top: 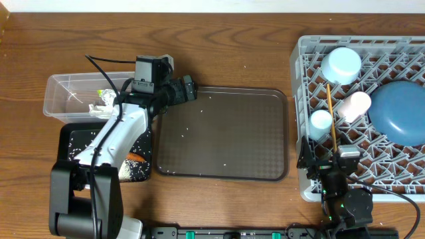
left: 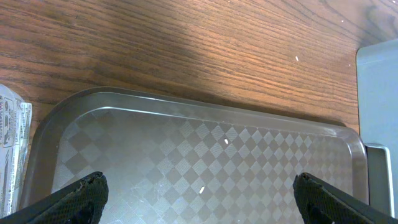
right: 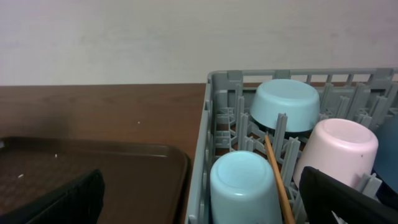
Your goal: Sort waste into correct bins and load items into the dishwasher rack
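Chopsticks in grey rack just ahead of wide-open right pincer; left pincer agape over brown tray.

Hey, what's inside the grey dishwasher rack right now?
Light-blue bowl, pink cup, small light-blue cup, dark-blue plate and wooden chopsticks. The right arm covers the rack's near-left corner, so anything there is hidden.

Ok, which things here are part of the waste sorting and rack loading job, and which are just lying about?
Job: clear tub, black tray, carrot, rice, dishwasher rack, plate, bowl, pink cup, blue cup, chopsticks, brown serving tray.
Lying about: nothing.
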